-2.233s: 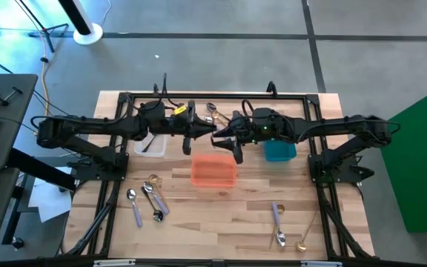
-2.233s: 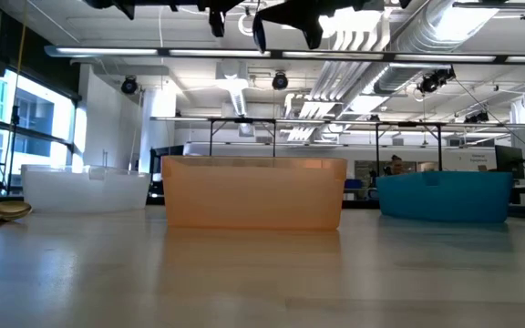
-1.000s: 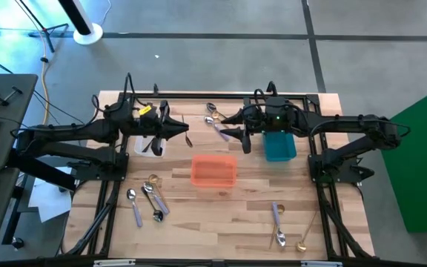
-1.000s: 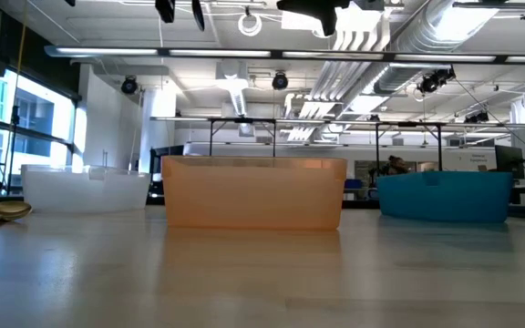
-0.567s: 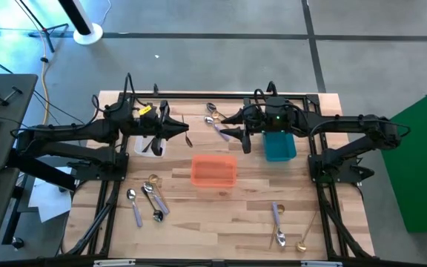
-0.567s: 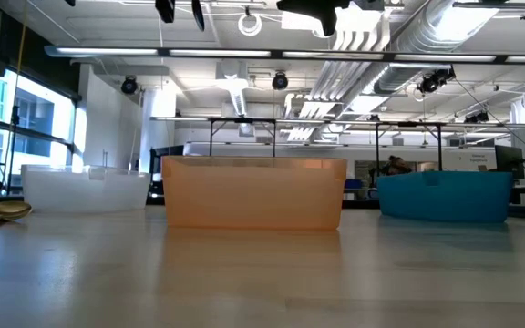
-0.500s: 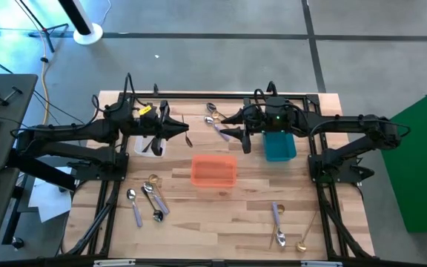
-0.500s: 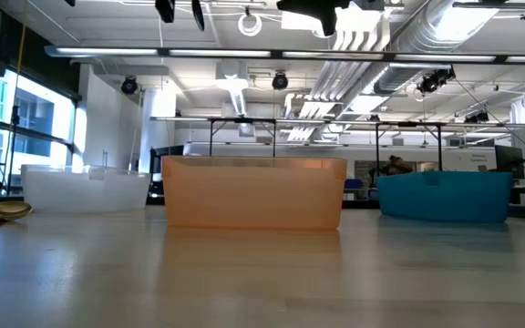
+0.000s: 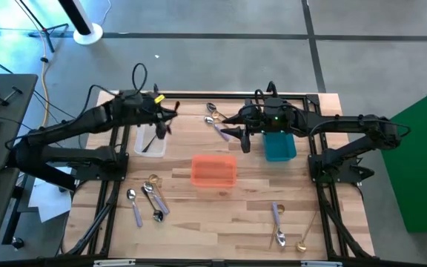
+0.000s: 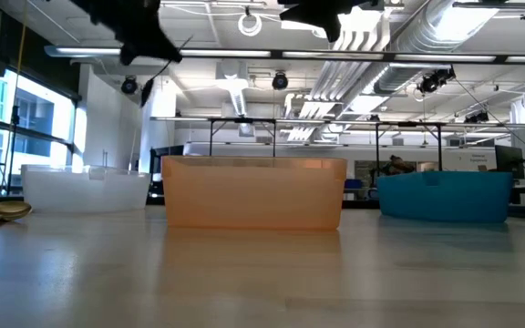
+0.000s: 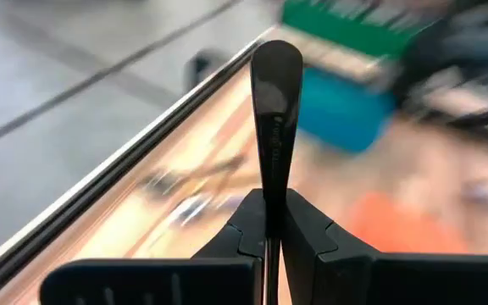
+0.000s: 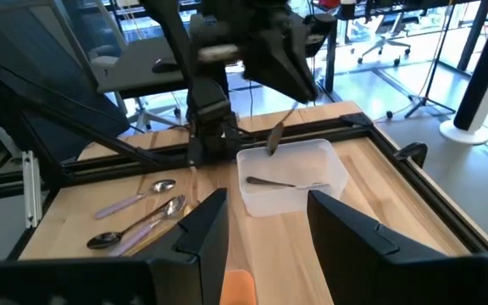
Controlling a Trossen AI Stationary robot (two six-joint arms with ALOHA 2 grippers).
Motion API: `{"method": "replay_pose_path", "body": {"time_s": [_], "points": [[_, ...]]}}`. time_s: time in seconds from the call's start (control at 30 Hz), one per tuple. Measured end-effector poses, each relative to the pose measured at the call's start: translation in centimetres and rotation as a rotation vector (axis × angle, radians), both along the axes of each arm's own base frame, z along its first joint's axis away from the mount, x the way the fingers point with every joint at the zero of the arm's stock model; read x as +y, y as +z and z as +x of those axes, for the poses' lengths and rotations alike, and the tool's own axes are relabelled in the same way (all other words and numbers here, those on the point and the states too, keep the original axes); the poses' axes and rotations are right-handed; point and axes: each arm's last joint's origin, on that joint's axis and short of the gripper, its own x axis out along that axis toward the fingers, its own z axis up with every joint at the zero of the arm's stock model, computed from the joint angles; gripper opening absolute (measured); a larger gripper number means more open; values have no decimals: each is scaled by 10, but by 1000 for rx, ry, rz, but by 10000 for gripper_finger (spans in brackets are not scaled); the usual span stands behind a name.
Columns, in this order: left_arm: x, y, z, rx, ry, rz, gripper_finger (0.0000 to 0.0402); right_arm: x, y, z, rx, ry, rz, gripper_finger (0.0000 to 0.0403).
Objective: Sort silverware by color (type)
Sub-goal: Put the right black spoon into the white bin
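One glossy black spoon point(image 11: 275, 102) is pinched up in the air, another black spoon point(image 12: 285, 182) lies in the clear bin. Lavender-handled and gold spoons point(image 9: 147, 198) sit scattered across the wood, some at the far edge point(image 9: 215, 119), some near the front right point(image 9: 279, 222).

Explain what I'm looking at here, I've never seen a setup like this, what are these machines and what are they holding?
Two robot arms work at a wooden table. One picture looks straight down, one looks level across the tabletop, and two come from cameras on the wrists. The left end effector, shut on a black spoon, hangs above the clear bin, where another spoon already lies. The right end effector waits open beside the teal bin. An orange bin sits between them, and loose spoons lie scattered on the table.
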Motion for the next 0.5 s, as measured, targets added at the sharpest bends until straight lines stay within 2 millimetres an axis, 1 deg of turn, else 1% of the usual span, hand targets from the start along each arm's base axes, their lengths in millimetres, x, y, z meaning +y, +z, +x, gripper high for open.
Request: {"method": "replay_pose_path", "body": {"time_s": [0.17,0.27,0.4,0.5], "points": [[17,-15,-22,210,191,-46,4,0,-1,0,15,-3,1,146],[22,-25,-32,294,257,-83,4,0,-2,0,22,-9,0,146],[26,-43,-40,344,329,-158,4,0,-2,0,21,-9,-3,146],[28,-64,-43,375,366,-203,4,-1,-2,-1,23,-26,-5,146]]}}
